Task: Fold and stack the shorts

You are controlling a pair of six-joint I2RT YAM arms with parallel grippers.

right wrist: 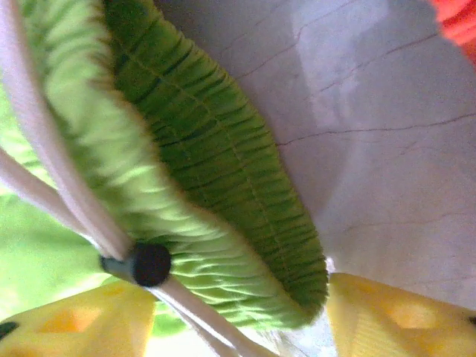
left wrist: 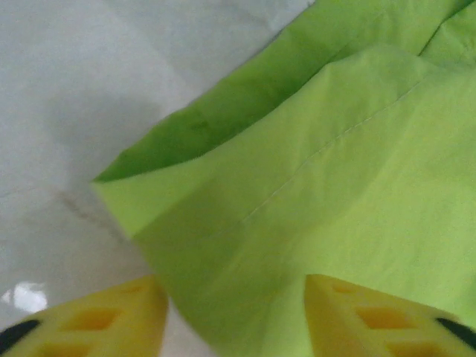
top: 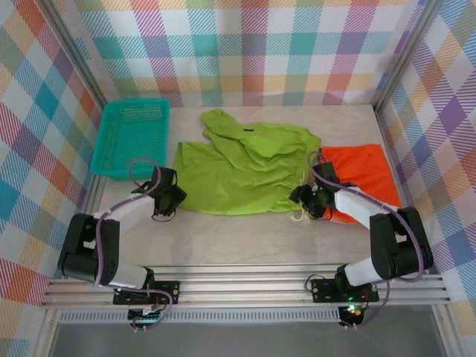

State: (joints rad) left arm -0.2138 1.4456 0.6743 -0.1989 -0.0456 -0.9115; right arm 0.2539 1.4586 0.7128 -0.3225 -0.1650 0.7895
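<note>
The lime green shorts [top: 245, 167] lie spread and rumpled in the middle of the table. My left gripper [top: 165, 202] is at their near left hem corner. In the left wrist view that corner [left wrist: 297, 223] lies beyond the yellow fingers [left wrist: 97, 323] of the open left gripper [left wrist: 236, 320]. My right gripper [top: 305, 201] is at the right end of the gathered waistband [right wrist: 223, 171]. It stands open around that end, with no clear gap on either side. A white drawstring [right wrist: 44, 149] with a black stopper [right wrist: 151, 264] hangs there. The orange shorts [top: 364, 171] lie flat at the right, partly under the right arm.
A teal mesh basket [top: 132, 137] stands at the back left of the table. Plaid walls close in the back and both sides. Bare table [top: 238, 238] runs between the green shorts and the arm bases.
</note>
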